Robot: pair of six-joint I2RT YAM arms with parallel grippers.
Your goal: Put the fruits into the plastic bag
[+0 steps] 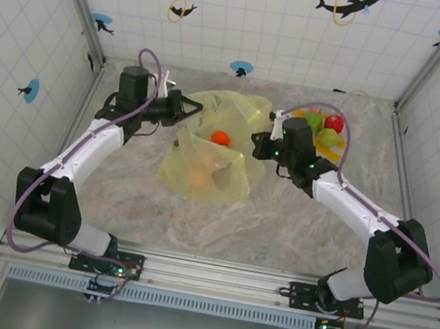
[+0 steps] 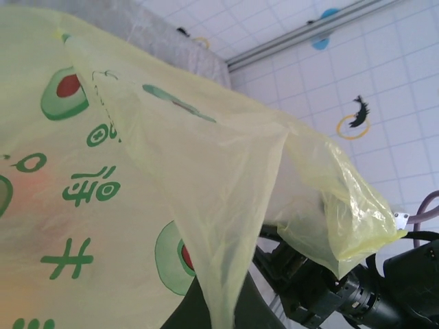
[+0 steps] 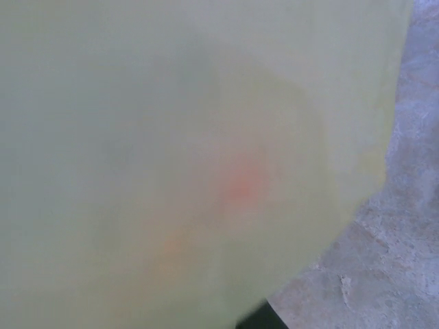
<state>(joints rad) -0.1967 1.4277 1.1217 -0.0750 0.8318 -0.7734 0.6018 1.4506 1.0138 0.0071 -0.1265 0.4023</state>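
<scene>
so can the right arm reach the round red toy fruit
probably yes: the round red toy fruit lies uncovered on the striped plate beside its wrist, though its pincer faces the yellow-green plastic bag

The plastic bag point(image 1: 210, 150) is thin, translucent yellow-green and crinkled. Its green avocado prints are clear in the left wrist view point(image 2: 137, 205). It slumps just left of the striped plate point(image 1: 339, 145), its upper part raised and open. An orange fruit point(image 1: 220, 138) shows bright in that opening, and a second orange fruit point(image 1: 197, 177) glows dimly through the film. A red fruit point(image 1: 334, 122) and green fruits point(image 1: 316, 122) rest on the plate.
</scene>
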